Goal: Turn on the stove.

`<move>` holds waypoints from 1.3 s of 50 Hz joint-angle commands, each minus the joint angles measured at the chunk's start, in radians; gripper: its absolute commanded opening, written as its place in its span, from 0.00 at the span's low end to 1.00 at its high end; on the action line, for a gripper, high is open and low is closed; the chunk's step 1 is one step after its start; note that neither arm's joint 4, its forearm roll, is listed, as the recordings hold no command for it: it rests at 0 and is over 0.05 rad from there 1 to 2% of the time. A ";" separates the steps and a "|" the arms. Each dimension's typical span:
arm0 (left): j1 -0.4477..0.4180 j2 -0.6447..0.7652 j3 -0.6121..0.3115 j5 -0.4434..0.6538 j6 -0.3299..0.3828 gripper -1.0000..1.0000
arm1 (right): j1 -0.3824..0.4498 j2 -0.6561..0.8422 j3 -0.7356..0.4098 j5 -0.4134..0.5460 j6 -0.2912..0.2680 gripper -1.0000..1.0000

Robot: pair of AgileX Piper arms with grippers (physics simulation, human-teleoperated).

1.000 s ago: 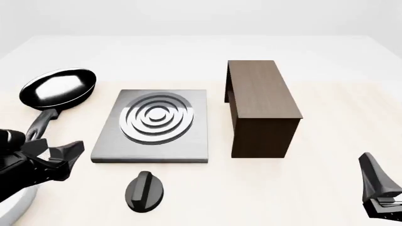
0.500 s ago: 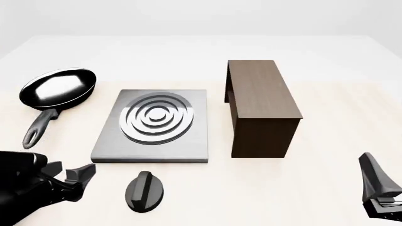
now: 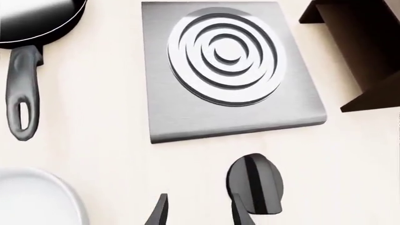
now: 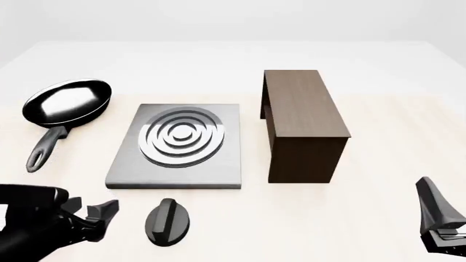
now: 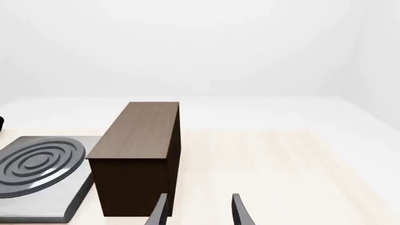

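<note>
The stove (image 4: 176, 146) is a flat grey metal slab with silver burner rings in the middle of the table; it also shows in the left wrist view (image 3: 226, 65) and the right wrist view (image 5: 37, 176). Its black oval knob (image 4: 169, 221) with a raised ridge lies on the table in front of the slab, also in the left wrist view (image 3: 255, 183). My left gripper (image 4: 102, 215) is open and empty, just left of the knob, apart from it. In the left wrist view one of its fingertips (image 3: 239, 211) is close beside the knob. My right gripper (image 4: 437, 218) is open and empty at the front right.
A black frying pan (image 4: 65, 106) lies left of the stove, handle toward me. A dark brown wooden cabinet (image 4: 300, 123) stands right of the stove. A white rim (image 3: 37, 197) shows in the left wrist view.
My left gripper has moved right and toward the front edge, from beside the pan handle to just left of the knob. The right arm has not moved.
</note>
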 commanded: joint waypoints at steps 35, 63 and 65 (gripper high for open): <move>-0.058 0.152 0.021 -0.158 -0.070 1.00 | 0.000 0.000 0.000 0.000 0.000 1.00; -0.089 0.278 0.085 -0.304 -0.152 1.00 | 0.000 0.000 0.000 0.000 0.000 1.00; -0.095 0.293 0.088 -0.320 -0.161 1.00 | 0.000 0.000 0.000 0.000 0.000 1.00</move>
